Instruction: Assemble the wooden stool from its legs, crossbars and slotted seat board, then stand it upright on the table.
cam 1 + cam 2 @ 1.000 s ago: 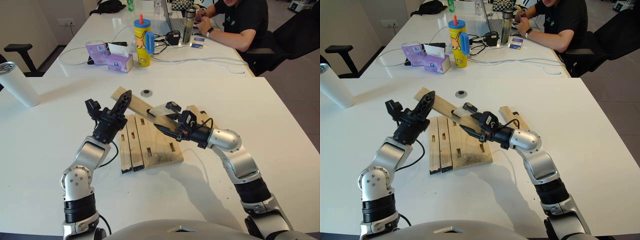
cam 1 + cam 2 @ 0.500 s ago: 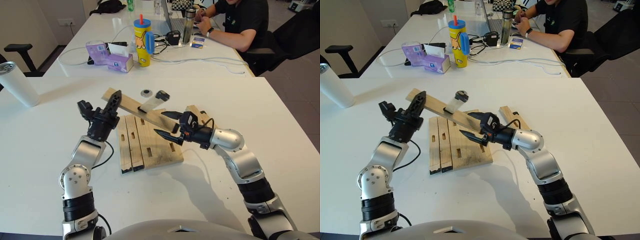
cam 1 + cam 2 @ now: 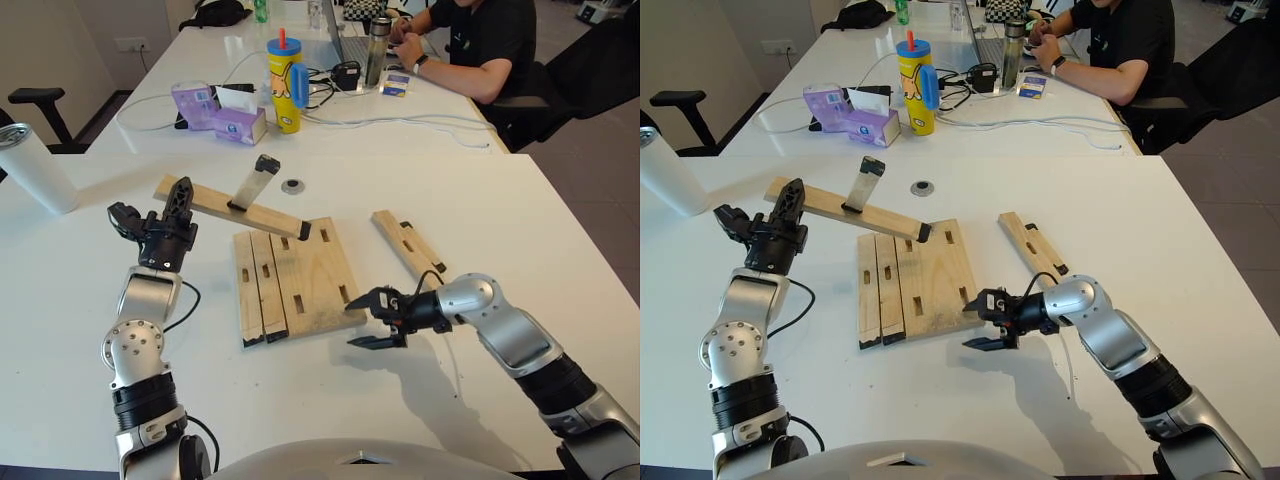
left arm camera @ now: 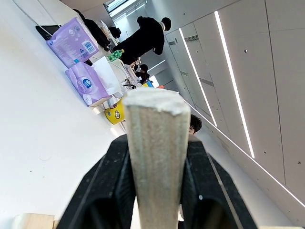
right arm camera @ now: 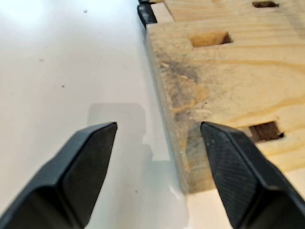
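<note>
2 grippers over a white table [image 3: 520, 200]; items listed L to R.
(a) White tumbler [image 3: 30, 165], upright, well outside the L jaws, toward the table's L edge.
(b) Left gripper [image 3: 178, 200]: jaws closed on 1 end of a wooden leg [image 3: 225, 207]; in the L wrist view the wood fills the gap between both fingers [image 4: 102, 191]. Leg runs away from the jaws toward the R, raised off the table at the gripped end. Its dark-capped far end sits over the rear edge of the board; contact cannot be told.
(c) Short strip [image 3: 255, 180], pale w/ a dark tip, stands tilted up out of the leg approx. midway along it, beyond the L jaws.
(d) Slotted seat board [image 3: 295, 280] lies flat on the table between the 2 grippers, slots facing up.
(e) Right gripper [image 3: 352, 325]: jaws spread apart, holding nothing. The board's near R corner lies in the gap: 1 fingertip [image 5: 228, 162] over the wood edge, the other over bare table. Touching or not cannot be told.
(f) 2nd leg [image 3: 405, 243] lies flat on the table just beyond the R jaws, apart from the board, not gripped.
Bkgd.: small round grommet [image 3: 292, 186] in the table surface, past the strip.
</note>
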Available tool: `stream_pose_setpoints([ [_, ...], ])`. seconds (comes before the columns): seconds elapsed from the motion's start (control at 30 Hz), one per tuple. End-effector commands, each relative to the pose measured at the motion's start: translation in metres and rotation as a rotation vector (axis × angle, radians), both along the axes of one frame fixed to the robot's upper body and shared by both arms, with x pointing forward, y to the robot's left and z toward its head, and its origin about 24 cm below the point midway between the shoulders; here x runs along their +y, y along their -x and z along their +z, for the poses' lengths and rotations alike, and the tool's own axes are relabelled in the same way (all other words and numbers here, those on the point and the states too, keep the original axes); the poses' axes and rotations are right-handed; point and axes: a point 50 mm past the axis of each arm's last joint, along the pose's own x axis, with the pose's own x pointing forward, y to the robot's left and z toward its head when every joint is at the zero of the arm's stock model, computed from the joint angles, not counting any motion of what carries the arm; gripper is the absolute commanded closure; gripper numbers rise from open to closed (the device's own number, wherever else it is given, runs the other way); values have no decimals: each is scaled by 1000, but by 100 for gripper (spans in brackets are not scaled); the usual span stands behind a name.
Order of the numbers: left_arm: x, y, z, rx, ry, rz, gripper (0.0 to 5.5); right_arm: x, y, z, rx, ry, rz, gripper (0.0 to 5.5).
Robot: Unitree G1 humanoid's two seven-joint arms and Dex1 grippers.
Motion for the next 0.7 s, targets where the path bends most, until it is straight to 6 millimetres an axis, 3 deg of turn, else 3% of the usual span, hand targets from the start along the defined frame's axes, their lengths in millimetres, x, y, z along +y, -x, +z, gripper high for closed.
stream_pose_setpoints([
  [0.03,1,-3,7,-24,4,1,446,14,-17,-18,-81,31,-114,224],
  [0.17,0,-3,7,-23,-2,-1,446,22,-34,-37,-86,48,-364,224],
  [0.33,2,-3,4,-11,-30,5,446,34,-33,-48,-2,-9,-532,224],
  [0.7,5,-6,-13,84,-249,13,446,38,-31,-47,15,-29,-548,224],
])
